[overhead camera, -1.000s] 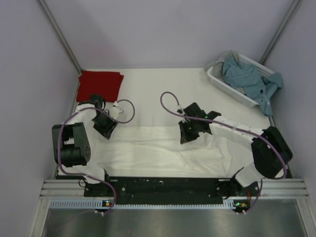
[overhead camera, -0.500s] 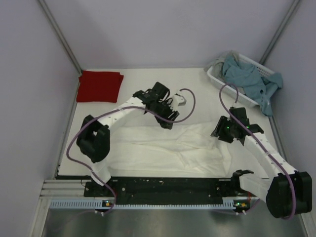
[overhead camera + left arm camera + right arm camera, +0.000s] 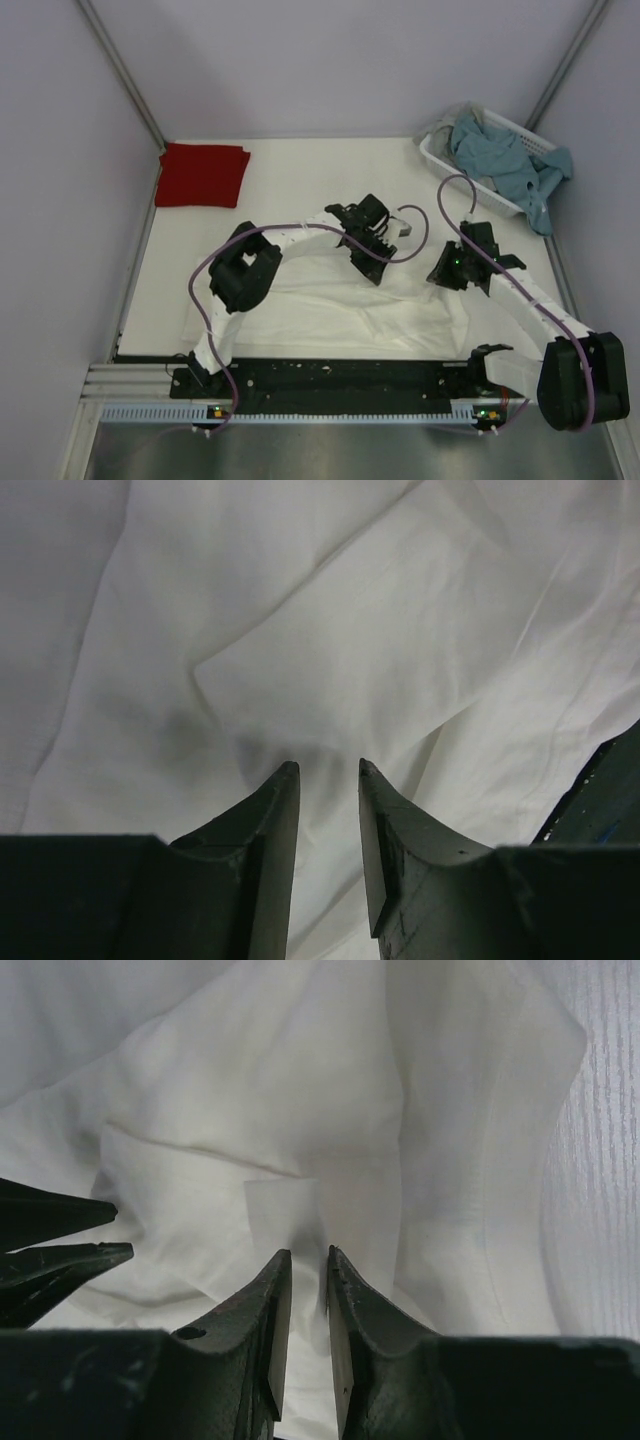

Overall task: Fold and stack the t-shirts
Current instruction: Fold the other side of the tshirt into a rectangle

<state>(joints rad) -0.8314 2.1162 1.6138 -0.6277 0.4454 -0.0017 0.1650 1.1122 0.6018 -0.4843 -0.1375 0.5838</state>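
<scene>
The white t-shirt (image 3: 330, 305) lies rumpled across the near half of the table, and no print shows. My left gripper (image 3: 372, 268) reaches over to its upper right part. In the left wrist view my left gripper (image 3: 328, 767) has its jaws a little apart, with the tips just above the white cloth (image 3: 330, 650) and nothing pinched. My right gripper (image 3: 443, 275) is close by at the shirt's right side. In the right wrist view my right gripper (image 3: 308, 1252) is nearly closed on a raised fold of the shirt (image 3: 290, 1120). The dark red t-shirt (image 3: 202, 175) lies folded at the back left.
A white slotted basket (image 3: 440, 160) with blue-grey cloth (image 3: 505, 160) stands at the back right corner. The two grippers are close together, and the left one's fingers (image 3: 60, 1245) show at the left of the right wrist view. Walls enclose the table.
My left arm has swung from the table's left side across to the centre right. The shirt's left part lies where it did before. My right gripper moved from the centre to the shirt's right side.
</scene>
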